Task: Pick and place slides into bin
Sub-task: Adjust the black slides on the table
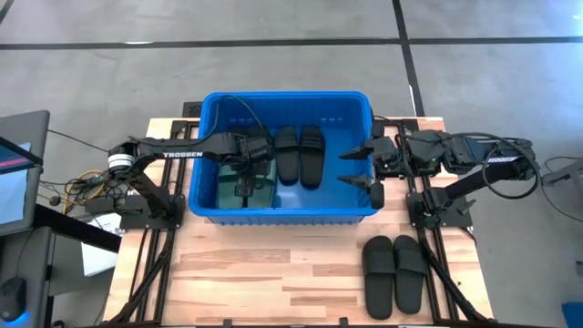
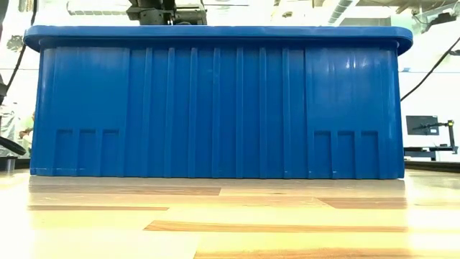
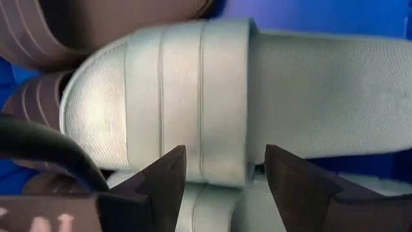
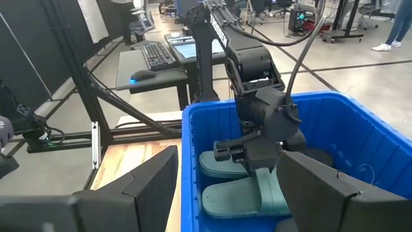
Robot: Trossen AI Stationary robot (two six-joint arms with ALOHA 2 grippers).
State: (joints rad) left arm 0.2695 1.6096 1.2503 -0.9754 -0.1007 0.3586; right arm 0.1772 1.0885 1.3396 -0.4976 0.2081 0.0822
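A: The bin (image 1: 287,98)?
B: Bright blue, ribbed walls.
A: Slides inside it?
B: Two sage green slides (image 1: 256,189), four matte black slides (image 1: 300,155).
A: On the table (image 1: 264,264)?
B: Pale striped wood, with another black pair (image 1: 394,274) near its right edge.

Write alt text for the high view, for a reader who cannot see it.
Seen from above, a blue bin on a wooden table holds four black slides and green slides, with the left gripper lowered inside over the green ones. The right gripper waits with open jaws at the bin's right rim, and another black pair lies on the table outside.
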